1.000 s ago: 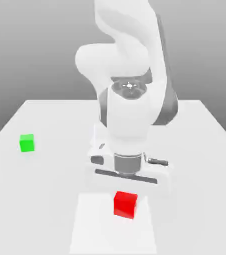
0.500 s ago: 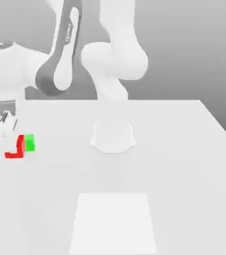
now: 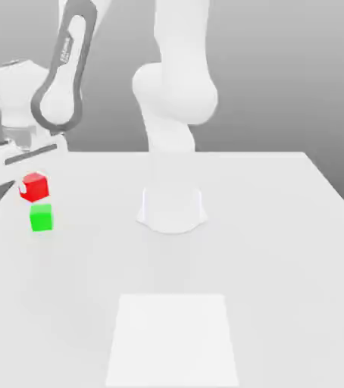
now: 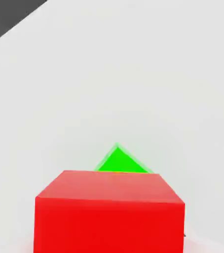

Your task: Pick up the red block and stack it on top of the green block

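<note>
- Carried across from the near middle of the desk [image 3: 266, 227] a second ago, the red block [image 3: 34, 186] is now held at the exterior view's left.
- It is clamped in the closed tool [image 3: 31, 189], just above the green block [image 3: 42, 217].
- A small gap is seen between them.

surface: white table [image 3: 281, 250] | on it: green block [image 3: 42, 217], near left edge

White arm reaching to the exterior view's left, end effector [image 3: 29, 184] pointing down — clamped on the red block [image 3: 35, 186]
</note>
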### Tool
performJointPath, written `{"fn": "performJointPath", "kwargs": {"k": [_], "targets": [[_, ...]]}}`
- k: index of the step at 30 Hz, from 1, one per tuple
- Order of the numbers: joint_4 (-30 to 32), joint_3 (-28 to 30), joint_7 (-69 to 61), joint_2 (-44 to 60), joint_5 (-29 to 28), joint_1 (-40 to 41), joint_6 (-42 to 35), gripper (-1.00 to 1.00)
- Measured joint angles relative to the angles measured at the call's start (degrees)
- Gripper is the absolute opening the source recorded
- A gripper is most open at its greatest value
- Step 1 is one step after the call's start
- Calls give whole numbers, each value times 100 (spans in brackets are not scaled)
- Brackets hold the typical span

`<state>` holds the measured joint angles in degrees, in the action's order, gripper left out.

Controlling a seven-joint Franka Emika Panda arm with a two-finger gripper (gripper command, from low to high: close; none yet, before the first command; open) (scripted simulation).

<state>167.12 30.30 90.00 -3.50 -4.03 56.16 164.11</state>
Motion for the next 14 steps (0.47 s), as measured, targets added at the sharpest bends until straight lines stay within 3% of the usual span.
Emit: {"fn": "performJointPath", "kwargs": {"k": [2,3,9,14], "targets": [[2,-164,-404,361,586,-30,319,-100],[2,-221,-539,473,782,-40,416,100],[2,-238,-611,530,885,-22,460,100],[1,-247,69,-134,-103,293,-137,100]]}}
